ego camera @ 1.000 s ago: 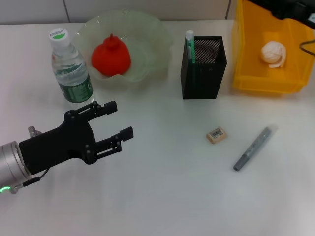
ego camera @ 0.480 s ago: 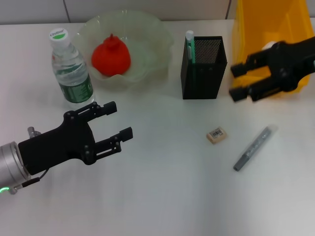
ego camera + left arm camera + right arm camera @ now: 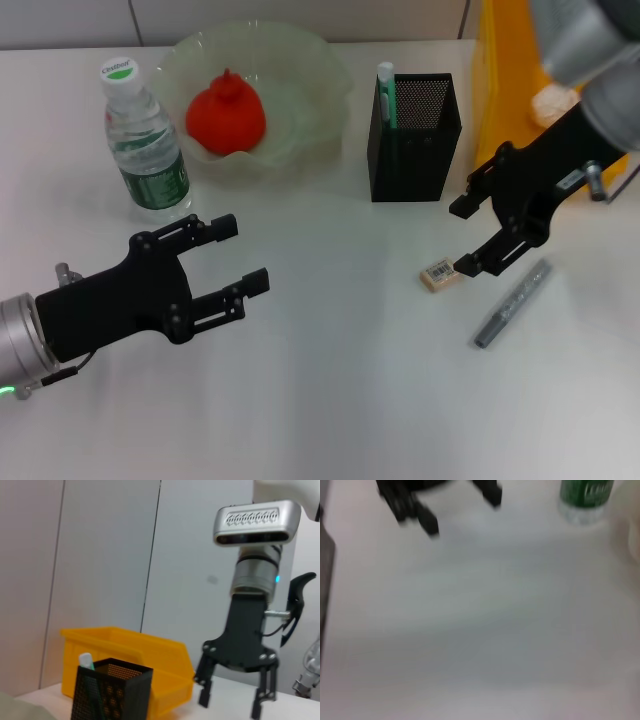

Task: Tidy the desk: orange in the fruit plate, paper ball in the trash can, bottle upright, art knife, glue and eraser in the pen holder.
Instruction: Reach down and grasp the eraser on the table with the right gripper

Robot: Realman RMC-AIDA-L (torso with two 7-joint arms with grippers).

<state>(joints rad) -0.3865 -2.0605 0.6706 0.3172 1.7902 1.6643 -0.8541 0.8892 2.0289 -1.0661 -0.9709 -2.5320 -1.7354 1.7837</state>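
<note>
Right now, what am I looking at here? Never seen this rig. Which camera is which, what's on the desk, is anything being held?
It is a two-armed robot. The head view looks down on the desk; each wrist has its own camera. The left gripper hovers open, holding nothing. The right gripper is open above the eraser, also holding nothing. On the desk: an upright bottle, the orange in the fruit plate, the pen holder, the yellow trash can and a grey pen-like stick. The left wrist view shows the right gripper beside the pen holder.
</note>
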